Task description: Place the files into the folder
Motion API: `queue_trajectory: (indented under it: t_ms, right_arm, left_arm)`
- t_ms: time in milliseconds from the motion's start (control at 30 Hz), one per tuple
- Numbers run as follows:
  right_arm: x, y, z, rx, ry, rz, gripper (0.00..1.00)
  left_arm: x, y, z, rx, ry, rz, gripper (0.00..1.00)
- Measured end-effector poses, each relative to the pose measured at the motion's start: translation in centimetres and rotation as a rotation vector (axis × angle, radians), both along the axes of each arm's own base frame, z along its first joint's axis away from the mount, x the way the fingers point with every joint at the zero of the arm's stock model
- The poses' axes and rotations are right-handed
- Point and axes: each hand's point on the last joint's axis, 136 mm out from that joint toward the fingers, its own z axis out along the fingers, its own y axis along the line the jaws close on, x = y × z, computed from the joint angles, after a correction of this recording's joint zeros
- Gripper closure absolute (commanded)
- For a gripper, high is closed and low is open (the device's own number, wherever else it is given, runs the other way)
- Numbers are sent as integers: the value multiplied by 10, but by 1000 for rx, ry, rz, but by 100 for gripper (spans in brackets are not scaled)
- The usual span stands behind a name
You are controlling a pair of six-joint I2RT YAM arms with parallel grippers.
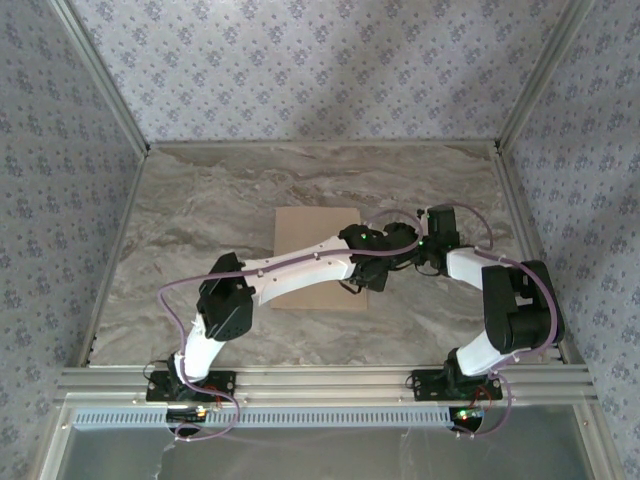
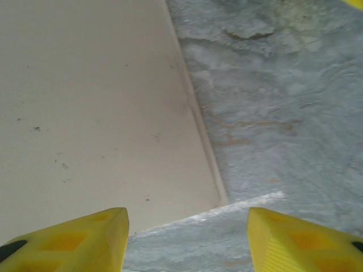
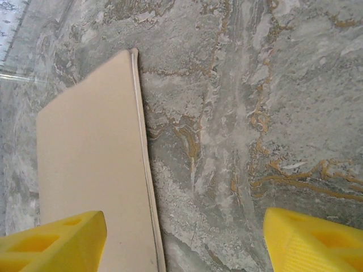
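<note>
The tan folder [image 1: 310, 225] lies shut and flat in the middle of the marble table. The files are hidden. My left gripper [image 1: 362, 283] hovers over the folder's near right corner [image 2: 218, 195]. It is open, and its yellow fingers [image 2: 74, 241] stand wide apart with nothing between them. My right gripper [image 1: 398, 243] hangs just right of the folder's right edge [image 3: 144, 170]. It is open too, with the folder's edge and bare table showing between its fingers [image 3: 317, 243]. In the left wrist view my gripper [image 2: 187, 243] straddles the folder's corner; in the right wrist view my gripper [image 3: 184, 243] straddles the folder's edge.
The two arms meet close together at the folder's right side. Bare marble table [image 1: 200, 200] surrounds the folder on the left, far side and right. Wallpapered walls [image 1: 60, 150] and an aluminium frame [image 1: 330, 380] enclose the table.
</note>
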Motion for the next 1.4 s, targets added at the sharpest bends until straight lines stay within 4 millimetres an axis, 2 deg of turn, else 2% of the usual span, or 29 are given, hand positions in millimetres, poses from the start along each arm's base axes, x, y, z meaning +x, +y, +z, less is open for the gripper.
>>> queue_trajectory:
  t_ms: [133,333,500,633,767,867,933,1000,1133,1300,1400]
  right_arm:
    - [0,-2,0,10,4,-6,25]
    - [1,-1,3,17,-18,-4,25]
    - [-5,-3,19,11,-74,-4,22]
    - [-6,-15,56,-50,-190,-28,14]
    - [-12,-35,96,-146,-322,-79,7]
    - [-17,-49,117,-218,-393,-114,1]
    - [-20,-59,124,-259,-410,-139,0]
    - [-22,-69,126,-295,-410,-164,0]
    - [-22,-92,121,-387,-390,-215,0]
    - [-21,-128,110,-535,-394,-301,0]
    - [-22,-148,90,-620,-377,-338,0]
  left_arm:
    - [1,-12,1,-62,0,-2,38]
    - [4,-6,11,-91,-44,10,26]
    - [19,4,48,-141,-143,16,16]
    - [44,27,81,-185,-254,48,0]
    - [75,70,102,-199,-358,101,0]
    - [96,104,113,-196,-426,154,0]
    - [108,129,118,-182,-466,200,0]
    - [119,159,121,-154,-512,254,0]
    - [128,234,116,-26,-605,381,0]
    - [120,334,91,159,-676,541,0]
    - [113,382,68,250,-695,603,0]
